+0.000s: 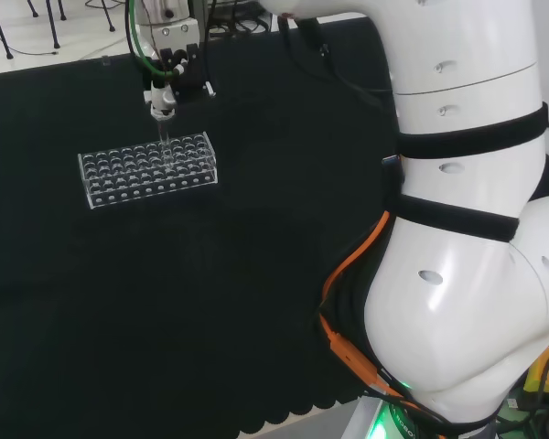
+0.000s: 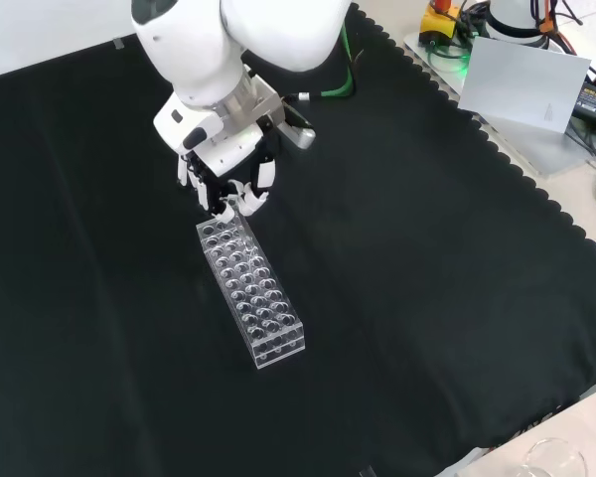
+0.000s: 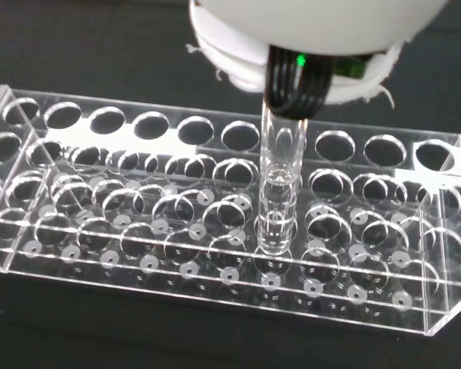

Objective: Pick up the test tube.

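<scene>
My black and white hand (image 1: 164, 94) is hanging over the clear plastic test tube rack (image 1: 148, 168), which is lying on the black cloth (image 1: 210, 302) in the upper left of the head view. My fingers (image 2: 261, 177) are curling together around the top of the clear glass test tube (image 3: 280, 181); in the wrist view the dark pads are closing on its upper end. The tube is standing upright, its lower end sitting inside a hole in a middle row of the rack. In the front view, the rack (image 2: 250, 292) is running from upper left toward the centre of the frame, and my hand (image 2: 233, 179) is sitting over its upper end.
</scene>
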